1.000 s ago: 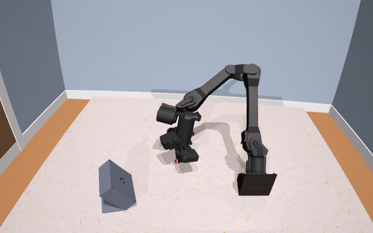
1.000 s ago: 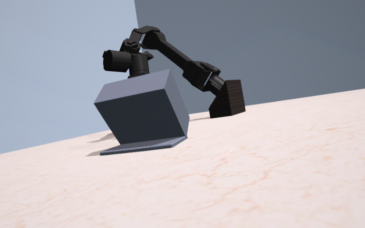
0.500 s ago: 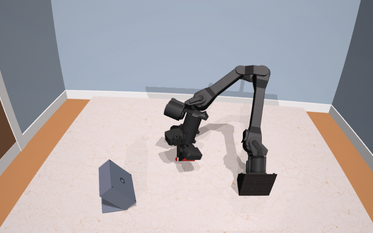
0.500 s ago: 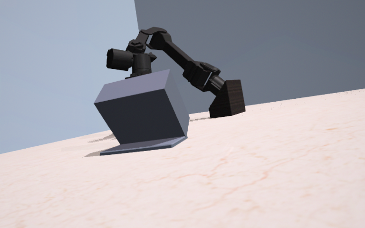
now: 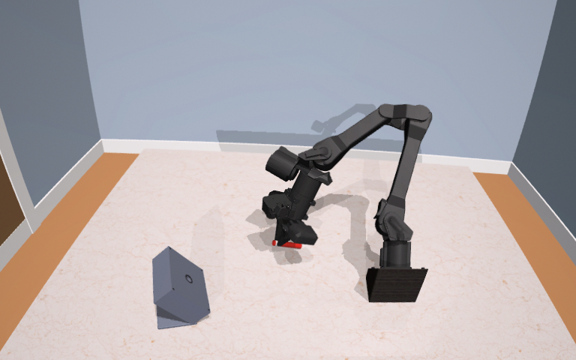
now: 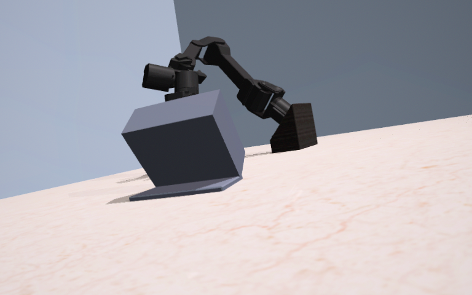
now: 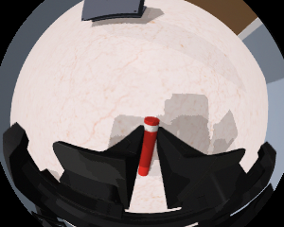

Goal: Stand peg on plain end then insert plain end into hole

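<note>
The red peg [image 5: 292, 245] [image 7: 147, 150] is between the fingers of my gripper [image 5: 280, 241] [image 7: 150, 130], which is shut on it near its white-banded end. The peg lies roughly level, close above the table; whether it touches the table is unclear. In the wrist view the banded end points up the picture and the plain end down it. In the top view the gripper leans. The blue-grey sloped panel [image 5: 186, 298] [image 6: 180, 149] [image 7: 114, 8] has one round hole [image 5: 186, 279] in its face. In the exterior view the panel hides the fingers and peg.
The arm's dark base block [image 5: 396, 285] [image 6: 295, 128] stands right of the gripper in the top view. The panel stands to the gripper's front left there, on a thin foot plate [image 5: 170, 322] [image 6: 180, 192]. Walls stand behind and at both sides.
</note>
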### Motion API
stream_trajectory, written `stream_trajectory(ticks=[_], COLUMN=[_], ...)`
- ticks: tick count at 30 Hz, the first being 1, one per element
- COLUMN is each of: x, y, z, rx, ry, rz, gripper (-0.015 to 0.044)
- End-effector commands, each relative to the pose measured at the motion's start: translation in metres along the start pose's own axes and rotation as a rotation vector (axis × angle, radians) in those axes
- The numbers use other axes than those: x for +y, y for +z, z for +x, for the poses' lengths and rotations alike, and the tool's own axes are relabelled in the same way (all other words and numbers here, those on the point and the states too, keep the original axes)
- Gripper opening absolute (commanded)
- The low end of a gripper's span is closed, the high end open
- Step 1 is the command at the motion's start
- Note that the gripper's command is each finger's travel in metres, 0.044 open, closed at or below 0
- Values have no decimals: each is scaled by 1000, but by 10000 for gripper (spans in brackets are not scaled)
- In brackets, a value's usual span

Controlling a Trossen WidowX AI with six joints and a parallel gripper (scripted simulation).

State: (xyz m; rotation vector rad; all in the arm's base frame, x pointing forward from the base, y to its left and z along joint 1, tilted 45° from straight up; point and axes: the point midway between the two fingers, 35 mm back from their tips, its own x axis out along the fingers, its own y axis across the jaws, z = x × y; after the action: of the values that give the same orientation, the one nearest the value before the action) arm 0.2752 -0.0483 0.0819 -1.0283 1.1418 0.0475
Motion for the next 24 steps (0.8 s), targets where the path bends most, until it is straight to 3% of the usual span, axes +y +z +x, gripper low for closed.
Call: stream_trajectory(ticks=[1, 24], x=[0, 0], y=[-1, -10], z=[-3, -16], rx=[-38, -237], ry=[-1, -1], rz=[-3, -5], gripper=[51, 51])
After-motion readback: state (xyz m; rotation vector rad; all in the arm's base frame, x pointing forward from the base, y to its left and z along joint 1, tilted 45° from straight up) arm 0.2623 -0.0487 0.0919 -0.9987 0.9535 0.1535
